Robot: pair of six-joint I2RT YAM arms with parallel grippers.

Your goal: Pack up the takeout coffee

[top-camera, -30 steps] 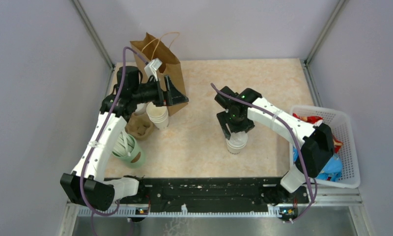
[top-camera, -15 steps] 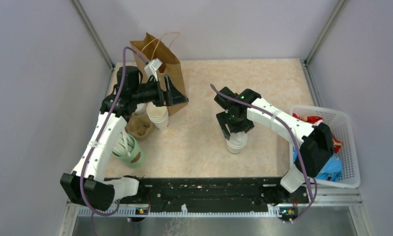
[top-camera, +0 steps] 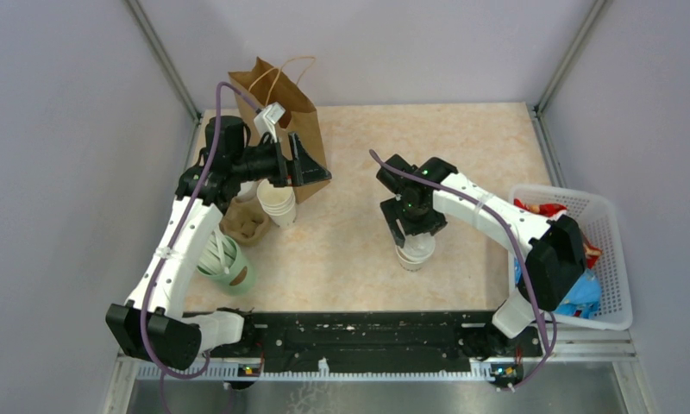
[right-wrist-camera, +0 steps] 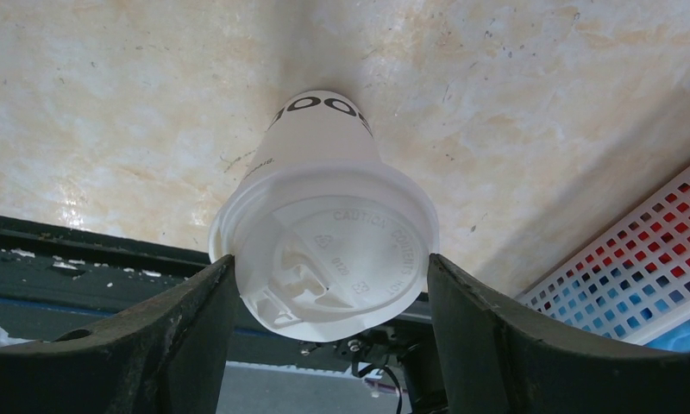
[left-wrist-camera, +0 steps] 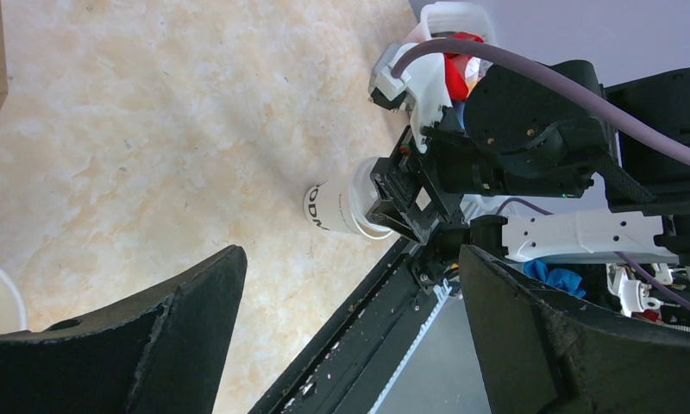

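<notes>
On the takeout coffee: over the last second the right gripper has stayed still over the cup. In the overhead view as much of the cup wall still shows under it. In the right wrist view its fingers sit at 9 and 3 o'clock of the white lid, against the rim on both sides, and look to be pinching it. How firmly, I cannot tell. The cup stands upright on the table, at about 5 o'clock from the table's middle. No lift yet, by my reading. The grasp seems made, with the carry still to do.

The left gripper has not moved. It is spread wide with nothing between the fingers, and it hangs beside the brown paper bag at 10 o'clock.

Hidden or unclear:
- The lid is partly covered by the gripper in the overhead view.
- The cup's black lettering is cut off.
- The bag's mouth is partly screened by the left arm, so how wide it stands open is uncertain.
- The white basket at 3 o'clock holds things that are too jumbled to name.
</notes>
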